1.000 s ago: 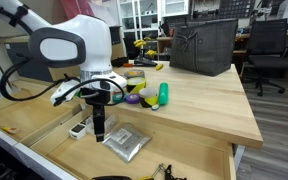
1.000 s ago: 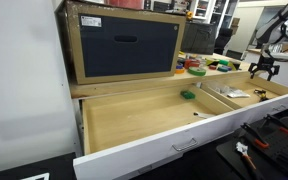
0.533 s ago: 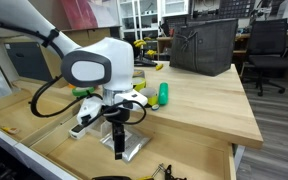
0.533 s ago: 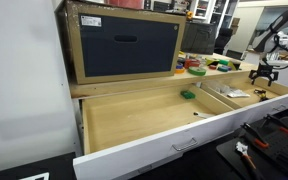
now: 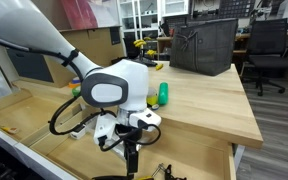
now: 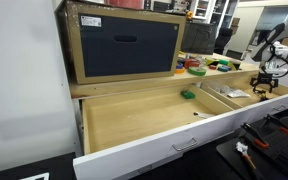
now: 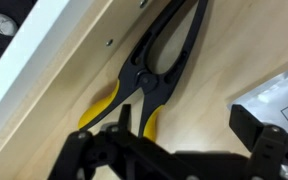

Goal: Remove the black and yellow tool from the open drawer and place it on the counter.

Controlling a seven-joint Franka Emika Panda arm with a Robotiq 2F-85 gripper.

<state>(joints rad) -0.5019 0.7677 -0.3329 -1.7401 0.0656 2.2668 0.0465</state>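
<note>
The black and yellow tool (image 7: 152, 70) is a pair of pliers with black jaws and yellow handle tips, lying flat on the pale plywood bottom of the drawer (image 7: 214, 60). In the wrist view my gripper (image 7: 184, 113) is open just above it. One finger (image 7: 124, 112) is over the yellow handle ends and the other (image 7: 252, 122) is off to the side. In both exterior views the gripper (image 5: 134, 166) (image 6: 261, 88) reaches down into the open drawer (image 5: 44, 128), below the edge of the butcher-block counter (image 5: 209, 100). The tool still shows below the gripper in the first one.
A silvery packet (image 7: 276, 88) lies in the drawer beside the tool. On the counter are a green cylinder (image 5: 164, 94), tape rolls (image 5: 134, 98) and a black mesh basket (image 5: 202, 45). A second wide drawer (image 6: 134, 120) stands open under a dark-fronted box (image 6: 124, 45).
The arm has swung along the drawer towards its front corner and dropped lower. The gripper went from over the silvery packet to over the pliers.
</note>
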